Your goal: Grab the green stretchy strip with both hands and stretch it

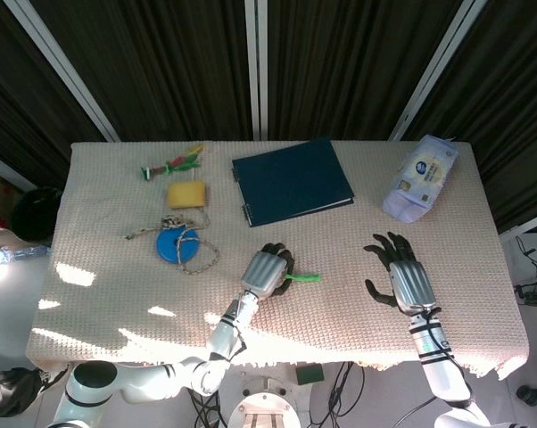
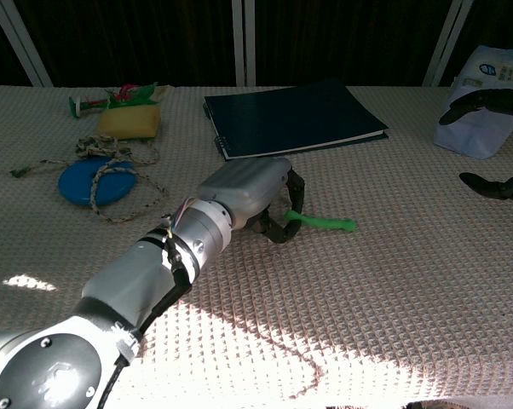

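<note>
We see a wide table (image 1: pixel 358 294) covered in a pale waffle-weave cloth, with dark curtains behind it. At the far middle lies a dark blue folder (image 1: pixel 292 180), the biggest item on the cloth. At the far right sits a white packet of wipes (image 1: pixel 419 176). On the left are a blue disc (image 1: pixel 177 243) tangled in a rope (image 1: pixel 149 229), a yellow sponge (image 1: pixel 186 193) just beyond it, and a small feathered toy (image 1: pixel 171 165) just beyond the sponge.

Our left hand (image 1: pixel 267 270) rests near the middle of the table, fingers curled over one end of the green stretchy strip (image 2: pixel 323 224), which it appears to hold. The strip's free end pokes out to the right, lying flat on the cloth. Our right hand (image 1: pixel 402 275) hovers to the right, well apart from the strip, fingers spread and holding nothing.

We judge the strip light, soft and floppy, likely a little slick, and thin enough to be awkward to pick off the weave. The exposed right tip looks like the place for our right hand to pinch, firmly, so it does not slip when pulled.
</note>
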Action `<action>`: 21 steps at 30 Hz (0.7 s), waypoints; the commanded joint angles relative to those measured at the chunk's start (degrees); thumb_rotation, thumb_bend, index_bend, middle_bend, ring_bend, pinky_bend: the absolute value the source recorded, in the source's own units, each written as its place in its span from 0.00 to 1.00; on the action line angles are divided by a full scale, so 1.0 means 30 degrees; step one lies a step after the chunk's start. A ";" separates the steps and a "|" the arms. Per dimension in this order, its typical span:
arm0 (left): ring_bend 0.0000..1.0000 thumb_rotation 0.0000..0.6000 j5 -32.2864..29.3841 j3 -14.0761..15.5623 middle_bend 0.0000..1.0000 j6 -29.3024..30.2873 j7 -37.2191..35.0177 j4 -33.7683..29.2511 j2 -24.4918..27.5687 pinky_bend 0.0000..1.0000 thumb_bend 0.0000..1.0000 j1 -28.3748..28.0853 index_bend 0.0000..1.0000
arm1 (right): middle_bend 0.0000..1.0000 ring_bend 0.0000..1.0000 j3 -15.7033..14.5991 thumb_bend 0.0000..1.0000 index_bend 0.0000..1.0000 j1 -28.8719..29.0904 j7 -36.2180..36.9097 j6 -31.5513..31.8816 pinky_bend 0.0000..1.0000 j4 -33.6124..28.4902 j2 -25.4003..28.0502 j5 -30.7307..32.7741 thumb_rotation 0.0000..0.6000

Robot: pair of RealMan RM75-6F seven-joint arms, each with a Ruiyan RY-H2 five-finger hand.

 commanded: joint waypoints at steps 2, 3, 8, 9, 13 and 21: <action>0.20 0.98 -0.0076 -0.0121 0.35 0.0117 0.0135 -0.0311 0.0183 0.23 0.42 0.0011 0.58 | 0.05 0.00 0.0195 0.33 0.27 0.0643 0.0396 -0.0935 0.00 0.0763 -0.0945 0.0593 1.00; 0.20 0.98 -0.0129 -0.0130 0.35 0.0115 0.0169 -0.0379 0.0221 0.23 0.42 0.0029 0.58 | 0.05 0.00 0.0216 0.33 0.27 0.0740 0.0654 -0.1058 0.00 0.0983 -0.1179 0.0644 1.00; 0.20 0.97 -0.0497 -0.0175 0.35 0.0057 0.0470 -0.0611 0.0315 0.23 0.42 0.0070 0.58 | 0.04 0.00 0.0292 0.33 0.29 0.1322 0.1738 -0.1804 0.00 0.2258 -0.2363 0.0909 1.00; 0.20 0.98 -0.0538 -0.0188 0.35 0.0052 0.0489 -0.0630 0.0312 0.23 0.42 0.0064 0.58 | 0.04 0.00 0.0311 0.33 0.30 0.1427 0.1862 -0.1929 0.00 0.2468 -0.2562 0.0966 1.00; 0.20 0.98 -0.0749 -0.0244 0.35 -0.0041 0.0592 -0.0623 0.0311 0.23 0.42 0.0015 0.58 | 0.04 0.00 0.0380 0.33 0.34 0.1828 0.2132 -0.2320 0.00 0.3261 -0.3360 0.1186 1.00; 0.20 0.97 -0.1148 -0.0334 0.34 -0.0210 0.0588 -0.0805 0.0451 0.23 0.42 -0.0008 0.58 | 0.02 0.00 0.0462 0.33 0.37 0.2639 0.1619 -0.3533 0.00 0.3691 -0.4056 0.2181 1.00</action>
